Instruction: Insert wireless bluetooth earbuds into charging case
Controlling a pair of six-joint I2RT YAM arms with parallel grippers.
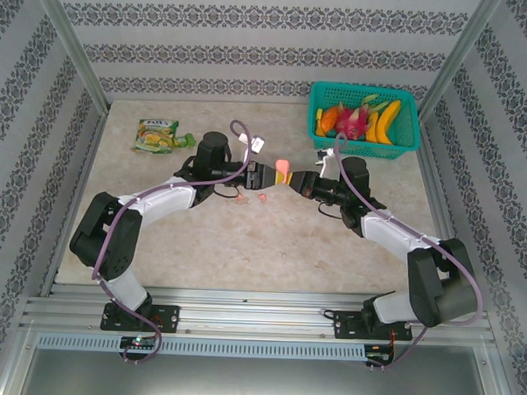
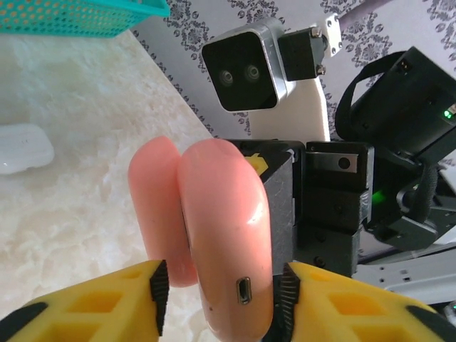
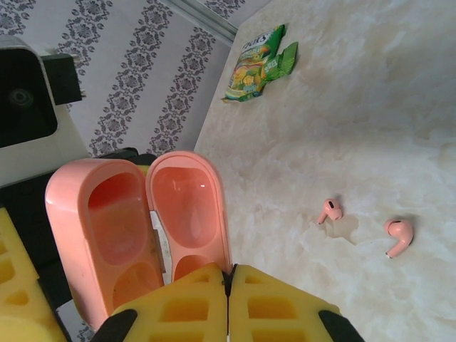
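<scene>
Right gripper (image 3: 229,288) is seen closed, its tips meeting at the lid edge of the open pink charging case (image 3: 135,228), which is raised between both arms. Left gripper (image 2: 223,288) is set astride the case body; whether it clamps cannot be told. A pink earbud (image 3: 329,211) and a second pink earbud (image 3: 399,236) are seen lying on the table (image 3: 342,107), apart from both grippers.

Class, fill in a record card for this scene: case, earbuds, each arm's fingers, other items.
case: pink, lid open, sockets empty, between both arms
earbuds: two pink, loose on the table
left fingers: either side of the case, grip unclear
right fingers: closed together at the lid's edge
other items: snack packet, basket of fruit
</scene>
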